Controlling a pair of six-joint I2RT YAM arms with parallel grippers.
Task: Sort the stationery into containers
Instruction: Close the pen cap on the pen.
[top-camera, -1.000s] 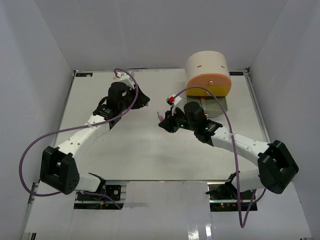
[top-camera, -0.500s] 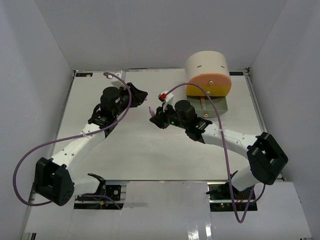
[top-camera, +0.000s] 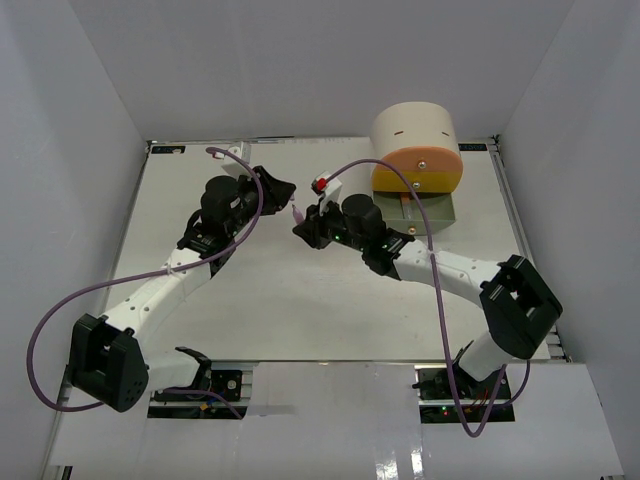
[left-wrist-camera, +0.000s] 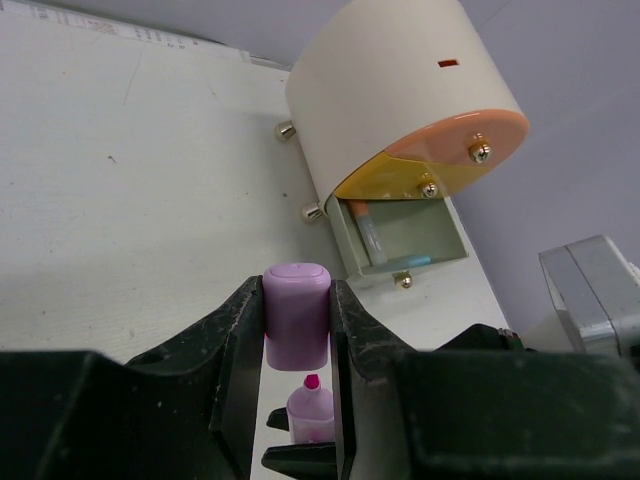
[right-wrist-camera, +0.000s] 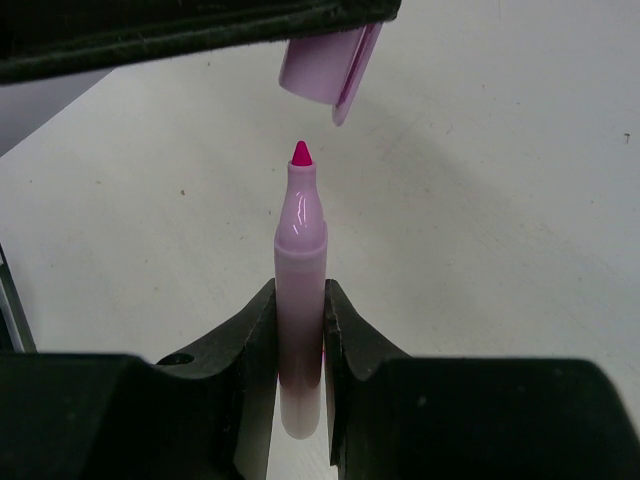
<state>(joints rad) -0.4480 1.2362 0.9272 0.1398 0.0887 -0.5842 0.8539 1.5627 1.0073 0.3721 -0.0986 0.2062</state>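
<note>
- The purple marker (right-wrist-camera: 301, 235) is uncapped, pink tip up. The right tool (right-wrist-camera: 300, 300) has it pinched by the barrel, jaws snug on it.
- Its cap (left-wrist-camera: 297, 315) is clamped the same way in the left tool (left-wrist-camera: 298, 335). The open end faces the tip with a small gap, not touching yet.
- A second ago the right arm was over by the organiser (top-camera: 413, 125) and the two pieces were well apart. The right arm has swung in and the two arms now meet in mid-air over the middle of the desk (top-camera: 300, 310).
- Looks like the recapping step to me. The cap sits a bit off to one side of the tip, so it probably needs a nudge first.
- The bottom drawer (left-wrist-camera: 405, 235) is open with a couple of pens in it, so I'd guess the marker goes there afterwards.
</note>
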